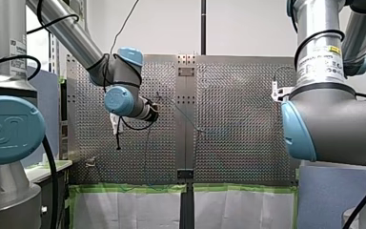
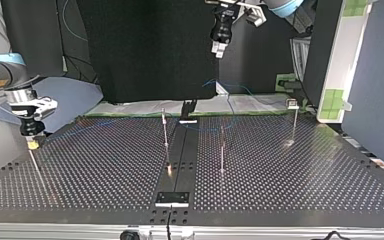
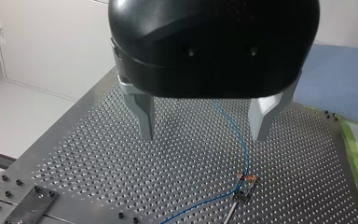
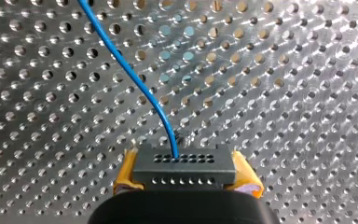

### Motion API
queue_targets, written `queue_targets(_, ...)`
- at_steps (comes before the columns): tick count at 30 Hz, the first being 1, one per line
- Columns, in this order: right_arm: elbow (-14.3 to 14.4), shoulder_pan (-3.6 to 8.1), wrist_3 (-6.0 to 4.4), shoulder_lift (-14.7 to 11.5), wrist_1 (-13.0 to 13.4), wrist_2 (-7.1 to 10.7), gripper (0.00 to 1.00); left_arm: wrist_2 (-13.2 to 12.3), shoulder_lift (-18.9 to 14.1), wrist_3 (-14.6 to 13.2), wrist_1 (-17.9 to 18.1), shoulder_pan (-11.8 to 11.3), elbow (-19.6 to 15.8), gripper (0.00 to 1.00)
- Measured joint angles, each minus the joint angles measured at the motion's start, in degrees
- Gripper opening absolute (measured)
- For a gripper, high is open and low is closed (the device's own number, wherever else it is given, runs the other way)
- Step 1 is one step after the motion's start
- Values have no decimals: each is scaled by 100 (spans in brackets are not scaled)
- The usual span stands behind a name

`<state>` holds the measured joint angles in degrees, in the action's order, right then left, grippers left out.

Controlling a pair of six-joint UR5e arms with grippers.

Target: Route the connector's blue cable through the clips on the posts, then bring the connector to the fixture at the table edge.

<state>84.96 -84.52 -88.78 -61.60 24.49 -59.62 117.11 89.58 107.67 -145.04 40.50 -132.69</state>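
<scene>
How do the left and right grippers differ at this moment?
My left gripper is open and empty; my right gripper is shut on the connector. The left gripper's fingers are bare metal; the right gripper's pads are yellow. In the top view the left gripper hangs high, the right gripper low near the table. Both have two fingers.

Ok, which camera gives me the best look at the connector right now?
The right wrist view: the connector fills the foreground, clamped between my right gripper's yellow pads, with the blue cable leaving its face. The top view shows at most a speck at that gripper's tip. The front and left wrist views do not show it.
</scene>
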Motion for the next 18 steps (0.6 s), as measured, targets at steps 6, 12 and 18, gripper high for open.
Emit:
queue_targets(6,-11,-25,8,10,83,-1,0,-5,1,1,8,-25,1,100)
queue_targets(12,-20,-5,32,9,25,10,0,-16,1,0,9,-37,1,100)
queue_targets(18,-9,46,68,12,-69,2,52,-15,1,0,15,-40,0,100)
